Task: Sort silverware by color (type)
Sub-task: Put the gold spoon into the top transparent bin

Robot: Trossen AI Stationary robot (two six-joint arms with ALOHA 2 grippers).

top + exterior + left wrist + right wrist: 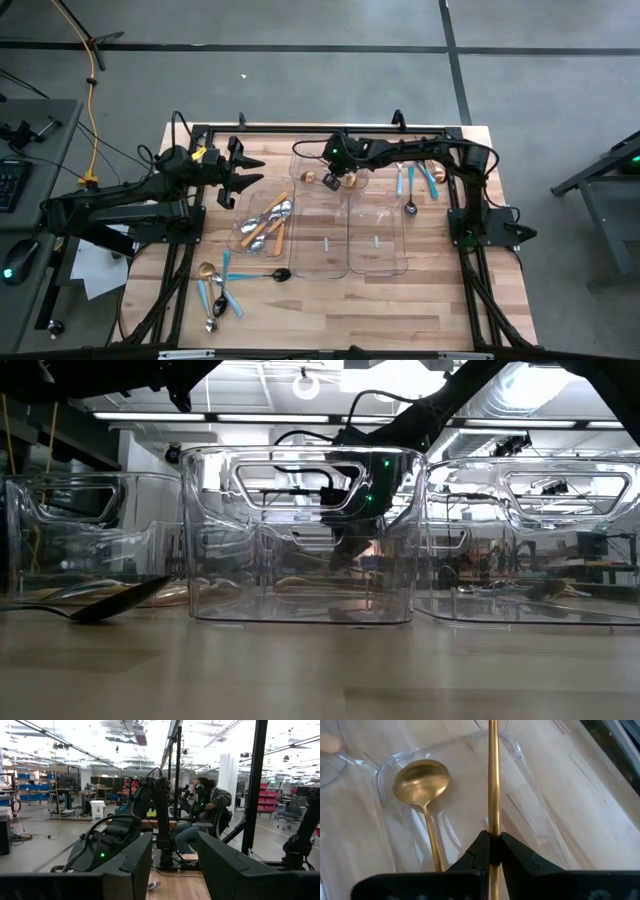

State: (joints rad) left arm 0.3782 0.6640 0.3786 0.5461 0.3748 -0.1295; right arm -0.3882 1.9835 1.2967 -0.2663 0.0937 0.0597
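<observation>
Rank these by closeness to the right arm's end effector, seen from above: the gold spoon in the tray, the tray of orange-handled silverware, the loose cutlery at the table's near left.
The right end effector pinches a gold piece.
1. Gold spoon, just left of it.
2. Orange-handled silverware, in the left tray.
3. Loose cutlery, near-left corner, farthest.

gold spoon (pixel 422 782) in tray; gold handle (pixel 493 775) pinched

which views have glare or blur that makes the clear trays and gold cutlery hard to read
Low view: ceiling lights reflect off the clear trays, hiding what is inside; the dark spoon is silhouetted. Right wrist view: sharp on the gold spoon and the gold handle in the right gripper; tray edges barely show. High view: even light, the trays faint.
</observation>
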